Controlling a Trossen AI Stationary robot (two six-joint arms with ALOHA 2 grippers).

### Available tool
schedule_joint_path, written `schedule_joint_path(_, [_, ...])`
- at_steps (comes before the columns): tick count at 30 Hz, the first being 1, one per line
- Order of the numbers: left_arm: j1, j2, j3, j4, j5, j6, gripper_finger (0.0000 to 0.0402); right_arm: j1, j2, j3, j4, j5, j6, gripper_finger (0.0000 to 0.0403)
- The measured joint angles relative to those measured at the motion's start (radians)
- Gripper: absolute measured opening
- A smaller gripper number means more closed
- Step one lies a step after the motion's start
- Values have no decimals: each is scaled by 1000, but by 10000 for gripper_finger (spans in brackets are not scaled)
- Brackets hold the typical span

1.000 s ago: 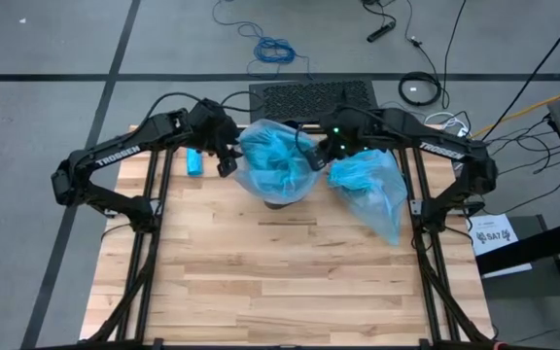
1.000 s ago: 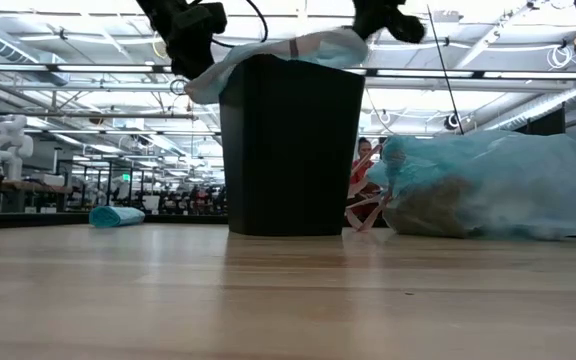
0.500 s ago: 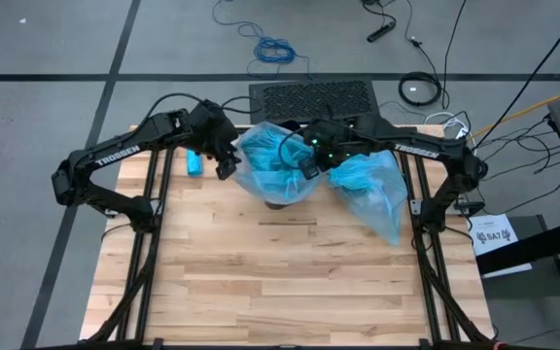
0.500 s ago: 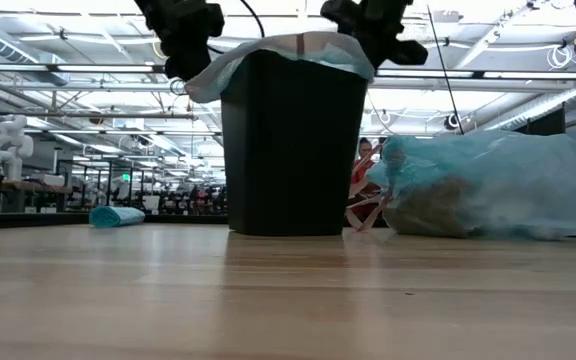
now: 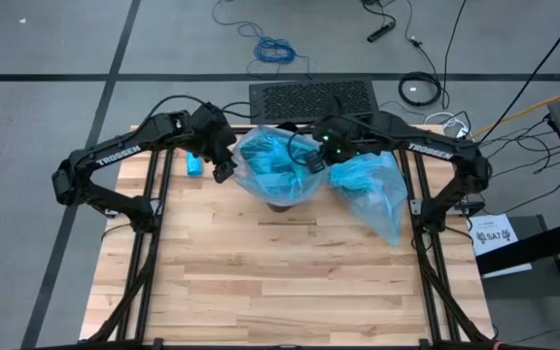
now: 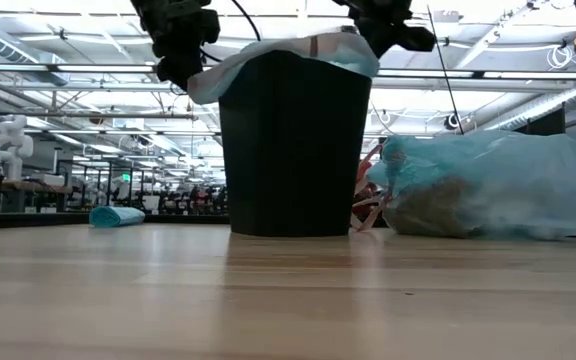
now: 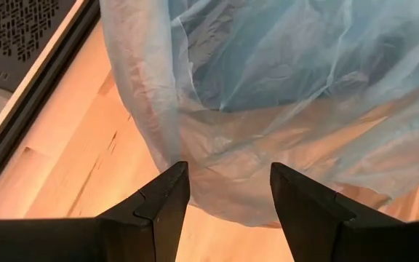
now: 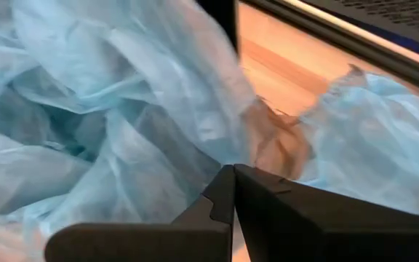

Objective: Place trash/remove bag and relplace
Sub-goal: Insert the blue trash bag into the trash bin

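Note:
A black bin (image 6: 288,150) stands upright at the table's far middle. It is lined with a light-blue bag (image 5: 275,165), whose rim (image 6: 268,55) is folded out over the bin's top. My left gripper (image 7: 228,193) is open beside the overhanging film on the bin's left side (image 5: 224,167). My right gripper (image 8: 233,171) is shut at the bag's rim on the bin's right side (image 5: 314,160). A second, filled blue bag (image 5: 372,190) lies on its side to the right of the bin. Brownish trash (image 6: 428,210) shows through its film. My right gripper's shut fingers (image 8: 224,185) lie against the film of the bag's rim (image 6: 368,60) over the bin's right edge. They slant down from above. Whether any film is caught between them cannot be told. Whether my left gripper touches the overhanging film (image 7: 217,167) cannot be told either.
A small rolled blue bundle (image 5: 194,162) lies on the table left of the bin. A black perforated mat (image 5: 314,97) lies beyond the far edge. The wooden top (image 5: 280,272) spreads toward the near edge.
My right gripper has come down at the bin's right rim, and the bag's rim there now sits lower over the bin's edge. My left gripper has tipped a little where it stands and is still open.

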Motion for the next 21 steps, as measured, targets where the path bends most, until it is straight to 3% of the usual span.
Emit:
schedule_joint_path(12, [0,53,0,47,0,24,196,-42,59,0,-81,-36,2,0])
schedule_joint_path(15, [-4,75,0,39,41,18,196,-38,76,0,-94,-50,25,0])
schedule_joint_path(18, [-10,91,0,39,60,19,196,-33,77,0,-99,-25,30,0])
schedule_joint_path(21, [-10,112,0,42,15,26,196,-50,77,0,-88,15,-2,0])
